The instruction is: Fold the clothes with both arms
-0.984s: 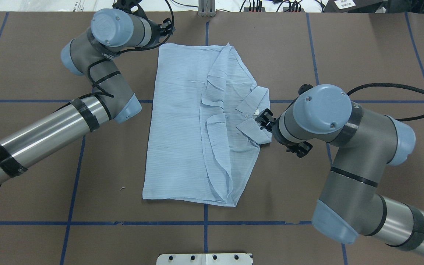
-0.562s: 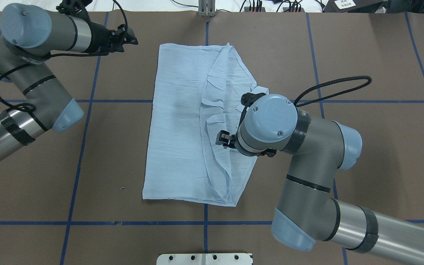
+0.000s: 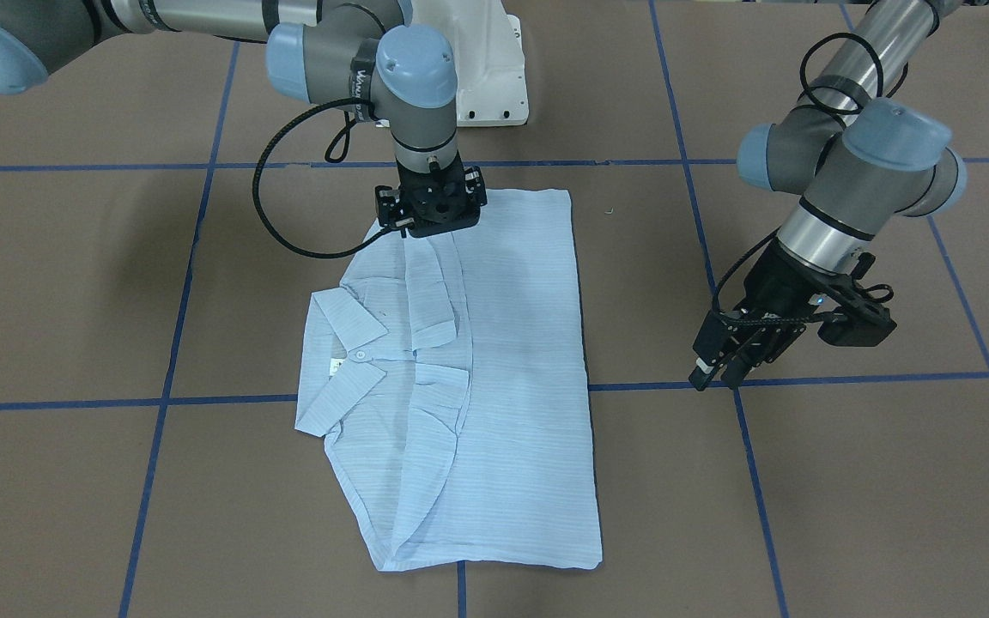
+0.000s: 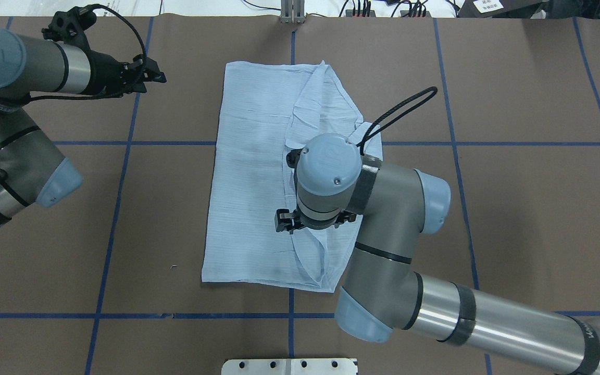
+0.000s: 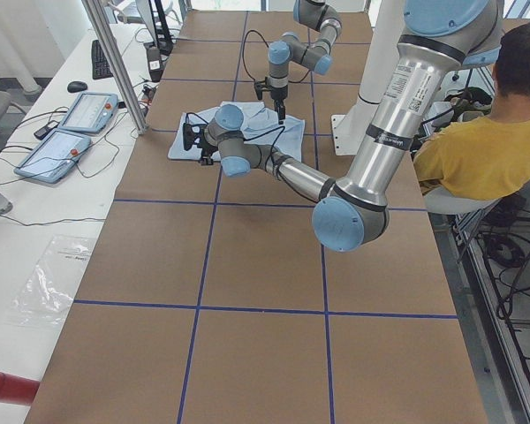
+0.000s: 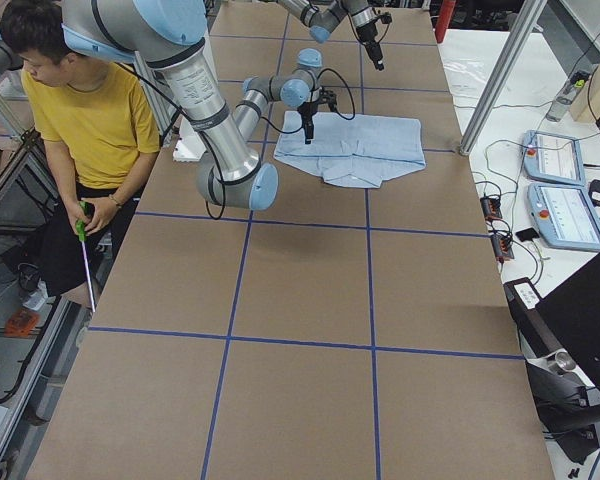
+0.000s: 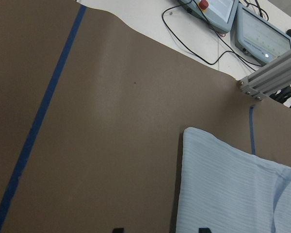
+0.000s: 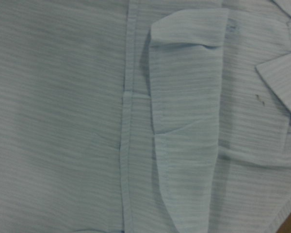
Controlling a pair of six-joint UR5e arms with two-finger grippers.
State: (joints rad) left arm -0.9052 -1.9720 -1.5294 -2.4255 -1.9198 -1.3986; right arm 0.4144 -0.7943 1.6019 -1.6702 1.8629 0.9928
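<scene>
We see the light blue shirt point(image 4: 250, 172) lying folded flat at mid-surface point(image 4: 513, 219). The right claw point(image 3: 431, 225) points straight down at the cloth near its robot-side edge; whether its jaws are parted we cannot tell. The left claw point(image 3: 715, 371) hangs well off to the side of the shirt, fingers spread and empty.

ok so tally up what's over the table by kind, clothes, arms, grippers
shirt: 1, light blue shirt, folded flat
robot arms: 2, left arm and right arm
grippers: 2, left gripper off to the side of the cloth, right gripper over it
total: 5
</scene>
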